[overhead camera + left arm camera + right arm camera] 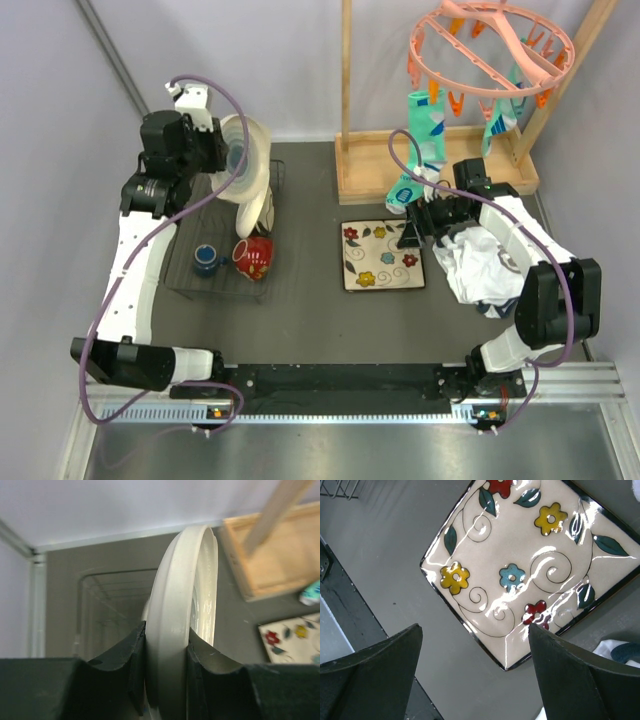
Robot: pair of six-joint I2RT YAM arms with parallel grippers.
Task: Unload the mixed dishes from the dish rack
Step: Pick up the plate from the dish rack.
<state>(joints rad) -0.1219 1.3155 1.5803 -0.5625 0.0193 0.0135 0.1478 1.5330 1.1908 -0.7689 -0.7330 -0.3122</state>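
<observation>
My left gripper is shut on the rim of a large cream dish, held on edge over the far end of the black wire dish rack. In the left wrist view the rim is pinched between both fingers. Another cream dish stands in the rack below it. A dark blue mug and a red patterned mug sit at the rack's near end. The square floral plate lies flat on the table. My right gripper is open and empty above its right part.
A wooden frame with a pink peg hanger and hanging socks stands at the back right. A white cloth lies right of the floral plate, under the right arm. The table's far wall is close behind the rack.
</observation>
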